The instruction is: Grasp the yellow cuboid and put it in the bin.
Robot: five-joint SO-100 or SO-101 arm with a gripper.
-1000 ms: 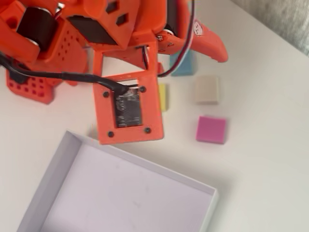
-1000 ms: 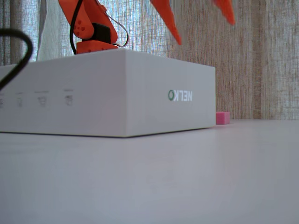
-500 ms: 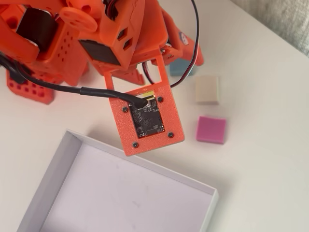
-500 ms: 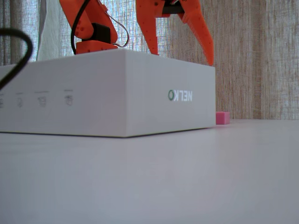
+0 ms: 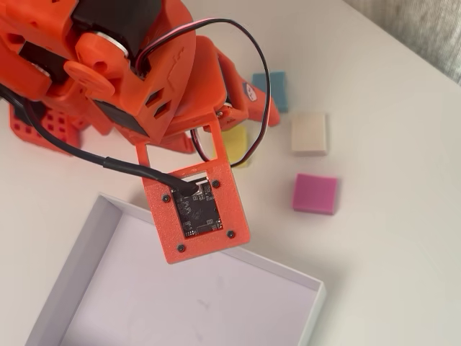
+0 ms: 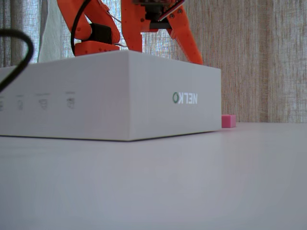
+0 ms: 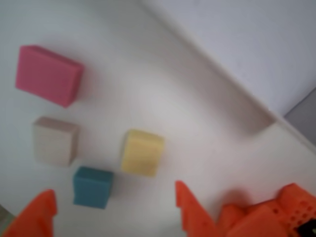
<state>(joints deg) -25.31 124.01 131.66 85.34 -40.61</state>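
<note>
Four blocks sit close together, so the risk is a wrong grab: the blue block (image 7: 92, 186) and beige block (image 7: 55, 140) lie just beside the yellow cuboid (image 7: 142, 152), and a slightly off descent could clip them. The gripper (image 7: 116, 210) is spread wide, empty, touching nothing. The cuboid rests on the table outside the bin (image 5: 72, 267); the pink block (image 7: 48, 75) lies farther from the cuboid.

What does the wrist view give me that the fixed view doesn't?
The wrist view, unlike the fixed view, shows the yellow block, with the blue and beige blocks beside it, all lying loose on the table, and the open hand above them, holding nothing. Only the fixed view shows the bin's printed outer wall and the curtain behind. Both show the pink block, the bin and orange arm parts.
</note>
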